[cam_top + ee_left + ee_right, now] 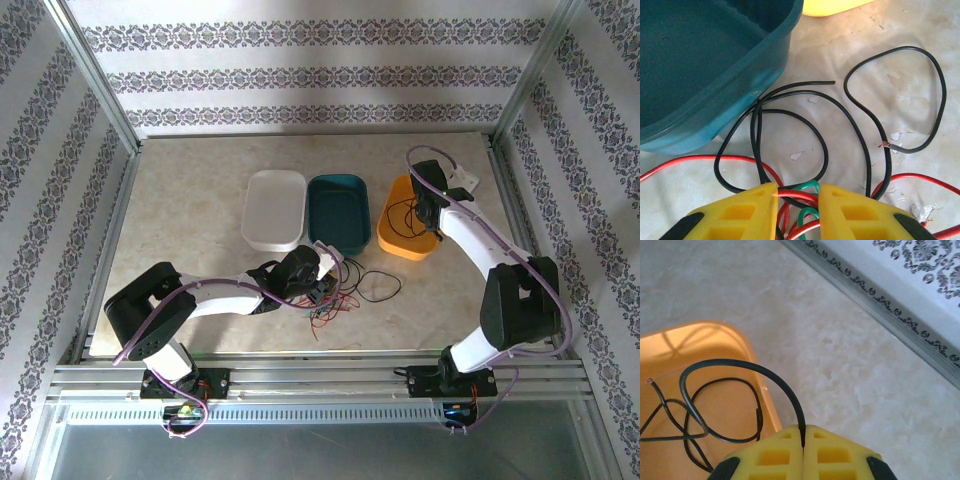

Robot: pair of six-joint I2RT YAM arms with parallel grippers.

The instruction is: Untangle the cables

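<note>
The right hand (803, 432) was shut tight on one thin black wire (740, 362). The wire arched out of its fingertips and down into the shallow orange plastic tray (715, 340), where it lay looped with more black wire (one strand or two, I could not tell). The step looked like dropping a freed wire into that tray. To do it well, the hand should go low and well inside the rim before letting go. The springy arc crossed close to the tray's edge and could flip out onto the pale marbled tabletop (200, 200).

The left hand (797, 192) had its yellow fingers apart, set over the tangle of red, green and black wires (328, 305), with a green loop (807, 187) and red strands in the gap. Its next pick called for a single strand, drawn slowly away from the knot, or the whole lot would likely drag along.

The tangle lay at the tabletop's near middle, just in front of the deep teal plastic tray (700, 75), with black strands close against that tray's wall. A rounder black loop (935, 75) lay just to the tangle's right, a bare copper end showing where it closed. Whether it was free of the rest I could not tell. A long red wire (700, 159) crossed the black ones. A white oblong tray (275, 208) stood beside the teal one.
</note>
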